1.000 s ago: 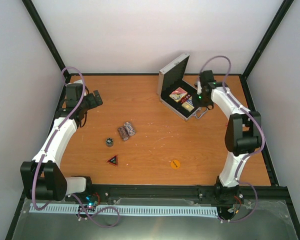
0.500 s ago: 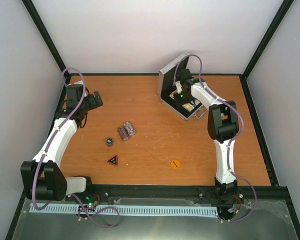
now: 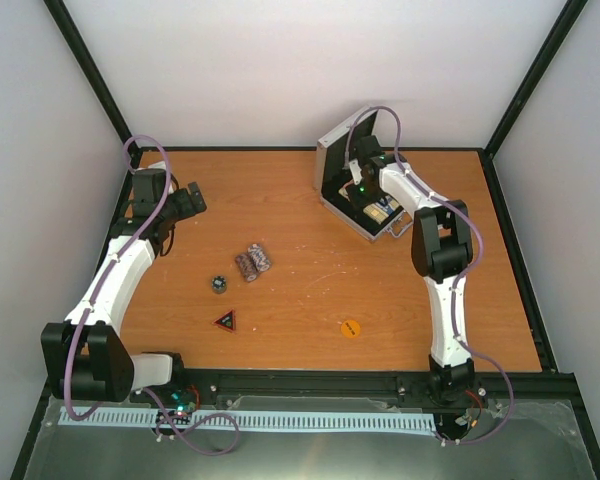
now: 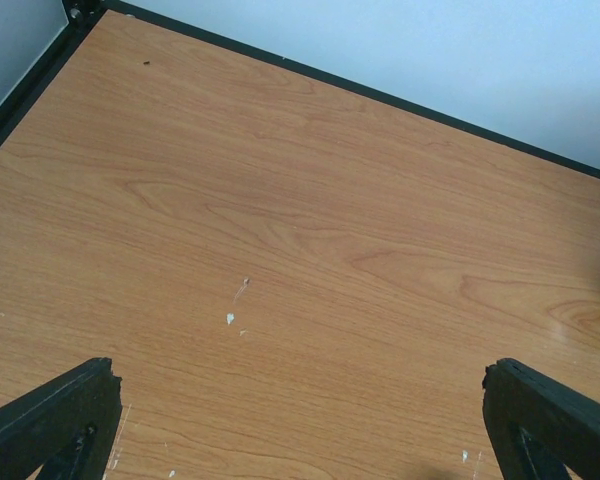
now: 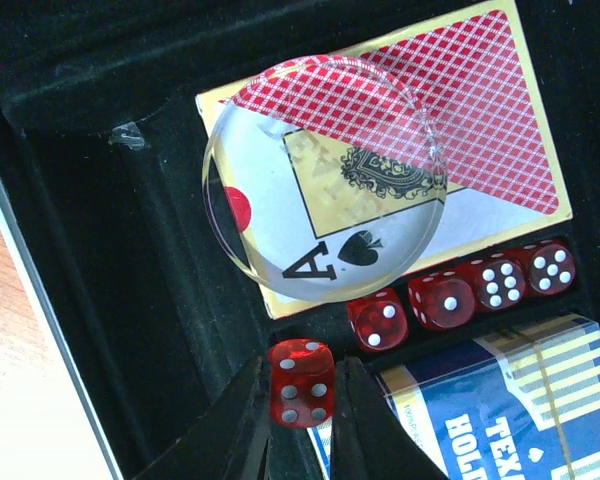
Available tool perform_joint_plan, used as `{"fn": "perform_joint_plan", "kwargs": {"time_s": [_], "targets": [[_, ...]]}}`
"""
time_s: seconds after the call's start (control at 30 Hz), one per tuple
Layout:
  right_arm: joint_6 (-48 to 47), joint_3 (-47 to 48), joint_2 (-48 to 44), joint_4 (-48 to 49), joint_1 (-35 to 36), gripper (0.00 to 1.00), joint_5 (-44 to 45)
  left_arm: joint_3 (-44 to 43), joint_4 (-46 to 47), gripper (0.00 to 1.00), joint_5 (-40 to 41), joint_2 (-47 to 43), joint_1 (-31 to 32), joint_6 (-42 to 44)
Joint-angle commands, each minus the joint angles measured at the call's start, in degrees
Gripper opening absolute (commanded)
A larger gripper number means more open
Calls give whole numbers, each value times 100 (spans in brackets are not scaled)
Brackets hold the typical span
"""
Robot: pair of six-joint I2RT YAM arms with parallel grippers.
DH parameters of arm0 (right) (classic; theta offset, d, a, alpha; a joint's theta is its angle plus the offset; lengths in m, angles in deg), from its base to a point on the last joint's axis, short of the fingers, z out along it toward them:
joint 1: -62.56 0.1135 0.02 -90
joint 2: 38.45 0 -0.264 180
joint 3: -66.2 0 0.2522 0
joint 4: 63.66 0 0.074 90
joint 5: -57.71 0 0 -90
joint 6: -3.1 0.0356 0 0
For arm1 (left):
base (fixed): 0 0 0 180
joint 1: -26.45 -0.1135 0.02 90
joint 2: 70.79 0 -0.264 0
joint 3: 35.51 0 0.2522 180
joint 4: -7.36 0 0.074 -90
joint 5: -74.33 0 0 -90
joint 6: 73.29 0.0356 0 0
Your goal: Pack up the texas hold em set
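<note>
**Right arm with a die at the dice row of the open case**

The right gripper (image 5: 301,370) is pinched narrow on a red die (image 5: 301,392) and hangs inside the silver case (image 3: 346,137), which stands with its lid up at the far right of the table (image 3: 410,290). The relation that matters: the row of four dice (image 5: 465,293) runs from lower left to upper right in the wrist view. The held die sits just off the row's lower-left end, beside the nearest die and apart from it. We judge that the next move is opening the gripper to let go of the die.

The black lining also holds a red-checked deck (image 5: 490,120) with a clear round disc (image 5: 325,190) resting on it, and a blue-yellow deck (image 5: 490,410) just below the dice.

Out on the table lie two striped chip stacks (image 3: 253,262), a red-edged triangle (image 3: 226,321) and an orange disc (image 3: 350,328). The stacks and triangle are nearer the left arm. The left gripper (image 4: 295,385) is spread wide, empty, above bare wood.
</note>
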Motion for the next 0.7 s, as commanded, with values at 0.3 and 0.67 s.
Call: {"fn": "perform_joint_plan", "kwargs": {"time_s": [0.3, 0.67], "targets": [[-177, -86, 125, -60, 26, 8, 318, -26, 114, 100, -112, -55, 1, 75], [-116, -14, 195, -44, 30, 19, 298, -39, 116, 100, -125, -22, 4, 85]]}}
